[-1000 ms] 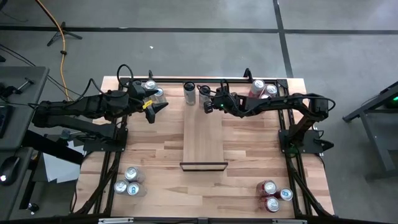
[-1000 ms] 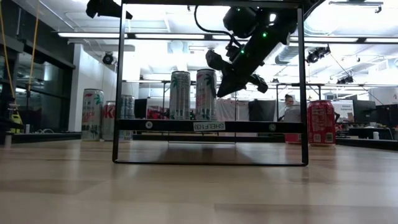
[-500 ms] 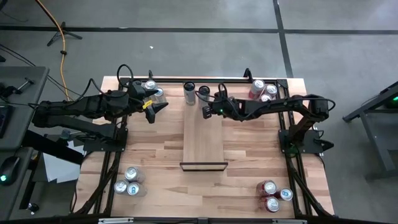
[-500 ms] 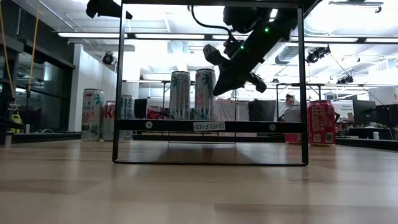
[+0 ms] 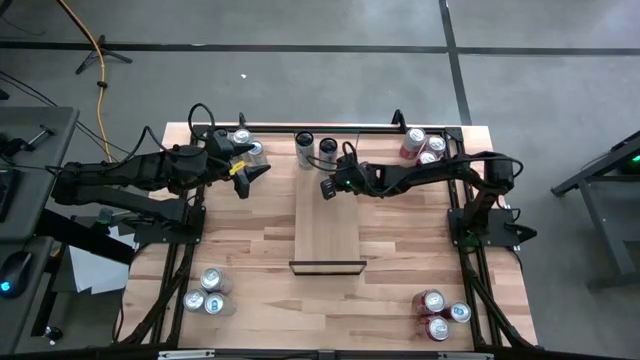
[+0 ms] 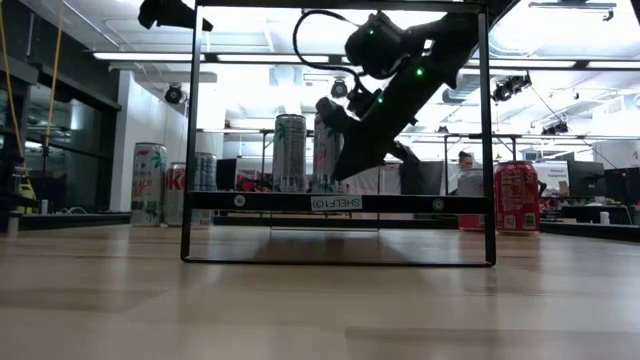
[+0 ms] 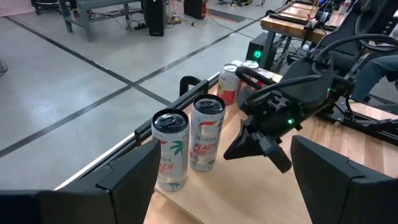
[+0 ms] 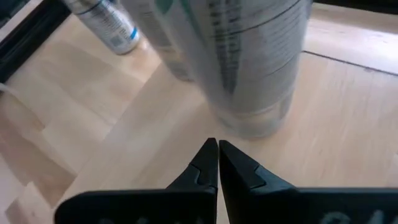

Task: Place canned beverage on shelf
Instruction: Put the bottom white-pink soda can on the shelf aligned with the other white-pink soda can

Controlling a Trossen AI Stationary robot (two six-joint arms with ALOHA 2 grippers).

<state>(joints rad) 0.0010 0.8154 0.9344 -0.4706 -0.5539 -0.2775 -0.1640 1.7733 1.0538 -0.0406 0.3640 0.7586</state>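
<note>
The shelf (image 5: 327, 225) is a long pale wood panel in the middle of the table. Two tall silver cans (image 5: 304, 148) (image 5: 328, 150) stand upright side by side on its far end; they also show in the left wrist view (image 7: 170, 149) (image 7: 205, 140). My right gripper (image 5: 326, 187) is shut, slanting down over the shelf just on the near side of the right-hand can (image 8: 249, 68), with a small gap between tips and can. My left gripper (image 5: 250, 172) hangs open above the table's far left part, holding nothing.
Clusters of cans stand at the far left (image 5: 243, 140), far right (image 5: 420, 143), near left (image 5: 208, 292) and near right (image 5: 438, 313) corners. A black rail (image 5: 330, 127) runs along the far edge. The shelf's near half (image 5: 327, 245) is bare wood.
My right gripper, staying shut, has sunk toward the shelf and shifted a little toward the table's near and left side, tipping more steeply downward in front of the right-hand can. The two cans have kept their places.
</note>
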